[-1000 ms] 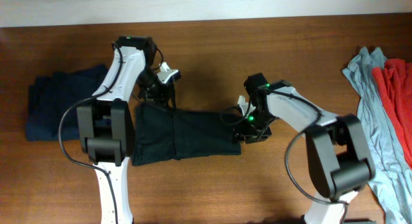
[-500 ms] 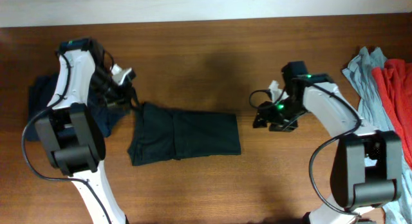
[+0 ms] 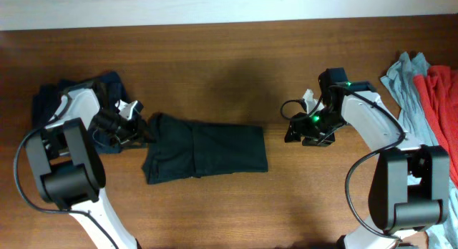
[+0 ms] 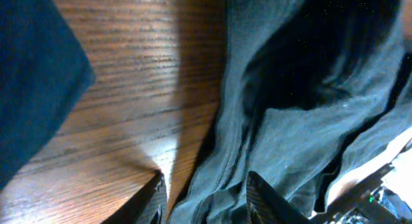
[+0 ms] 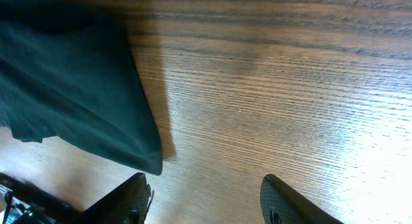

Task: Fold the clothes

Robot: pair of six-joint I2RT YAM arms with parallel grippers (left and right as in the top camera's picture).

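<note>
The black T-shirt (image 3: 205, 151) lies folded into a rectangle in the middle of the table. My left gripper (image 3: 140, 129) is at its upper left corner, open, with the bunched cloth edge (image 4: 283, 121) between its fingers (image 4: 206, 198). My right gripper (image 3: 295, 129) is open and empty over bare wood, a little right of the shirt's right edge; the shirt's corner (image 5: 71, 89) shows in the right wrist view, apart from the fingers (image 5: 203, 201).
A navy garment (image 3: 68, 106) lies at the far left under the left arm; it also shows in the left wrist view (image 4: 32, 76). A grey-blue garment (image 3: 415, 113) and a red one (image 3: 440, 99) lie heaped at the right edge.
My left gripper swung out to the left, then came back down to the shirt's upper left corner. My right gripper let go of the shirt's right edge and drew away to the right.
</note>
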